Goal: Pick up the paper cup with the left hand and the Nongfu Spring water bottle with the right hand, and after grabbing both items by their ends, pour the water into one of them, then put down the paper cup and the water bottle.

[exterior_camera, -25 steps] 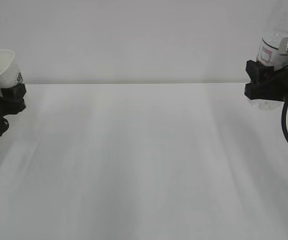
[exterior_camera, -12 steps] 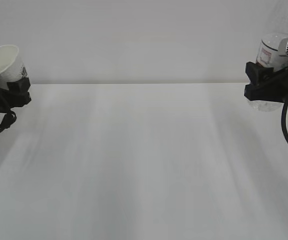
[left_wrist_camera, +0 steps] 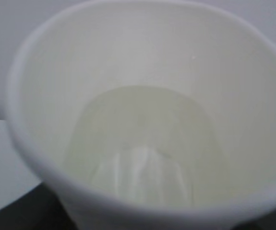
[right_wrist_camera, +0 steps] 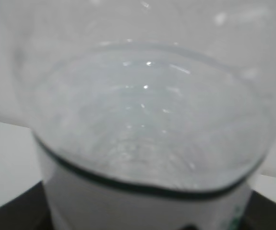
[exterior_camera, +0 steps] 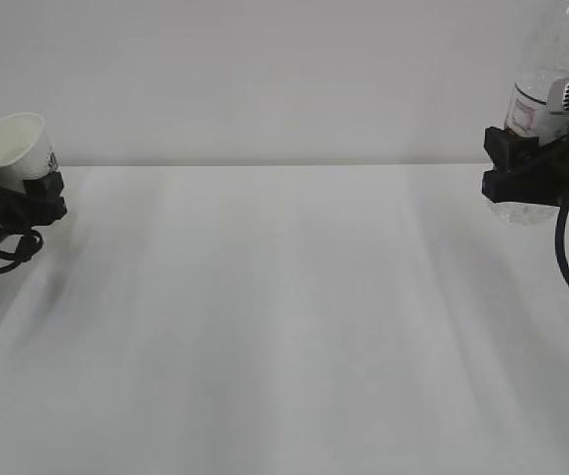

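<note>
**Hands far apart, cup and bottle both gripped**

Left hand (exterior_camera: pixel 29 190) at 9 o'clock of the table (exterior_camera: pixel 284 327), closed on the bottom end of the paper cup (exterior_camera: pixel 15 148); cup mouth tilted toward 11 o'clock. Right hand (exterior_camera: pixel 510 173) at 3 o'clock, clamped on the low end of the water bottle (exterior_camera: pixel 533 104), long axis nearly upright, top out of frame. Well apart, so probably done pouring, with the left hand lowering the cup to put it down.

Left wrist view: cup interior (left_wrist_camera: pixel 142 143), apparently some water in it. Right wrist view: only blurred bottle (right_wrist_camera: pixel 142 120), water level hard to tell.

one paper cup (exterior_camera: pixel 17 146), one water bottle (exterior_camera: pixel 541 99), two grippers
</note>
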You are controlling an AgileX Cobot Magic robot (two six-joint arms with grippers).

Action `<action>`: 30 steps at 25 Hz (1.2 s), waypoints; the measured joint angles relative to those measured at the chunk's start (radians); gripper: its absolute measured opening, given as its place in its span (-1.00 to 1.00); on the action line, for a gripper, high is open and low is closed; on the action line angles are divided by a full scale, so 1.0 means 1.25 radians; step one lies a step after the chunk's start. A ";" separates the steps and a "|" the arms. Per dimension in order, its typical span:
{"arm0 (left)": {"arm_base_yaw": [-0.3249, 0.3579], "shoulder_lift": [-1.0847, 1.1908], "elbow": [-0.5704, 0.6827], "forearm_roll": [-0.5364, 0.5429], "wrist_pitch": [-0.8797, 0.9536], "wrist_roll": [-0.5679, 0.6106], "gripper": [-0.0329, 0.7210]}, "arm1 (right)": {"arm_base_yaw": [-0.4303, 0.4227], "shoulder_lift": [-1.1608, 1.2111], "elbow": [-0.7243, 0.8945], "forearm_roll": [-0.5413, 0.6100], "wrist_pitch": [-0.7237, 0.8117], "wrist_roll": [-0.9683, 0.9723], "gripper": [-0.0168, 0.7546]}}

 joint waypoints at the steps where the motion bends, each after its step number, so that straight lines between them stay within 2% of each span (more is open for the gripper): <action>1: 0.000 0.007 -0.006 -0.001 0.001 0.000 0.38 | 0.000 0.000 0.000 0.000 -0.001 0.000 0.25; 10: 0.000 0.055 -0.059 -0.003 0.026 0.000 0.38 | 0.000 0.000 0.000 0.000 0.002 0.000 0.25; 27: 0.000 0.073 -0.060 -0.003 0.030 0.000 0.35 | 0.000 0.000 0.000 0.000 0.004 0.011 0.25; 30: 0.000 0.073 -0.060 -0.003 0.030 0.000 0.42 | 0.000 0.000 0.000 0.000 0.004 0.015 0.25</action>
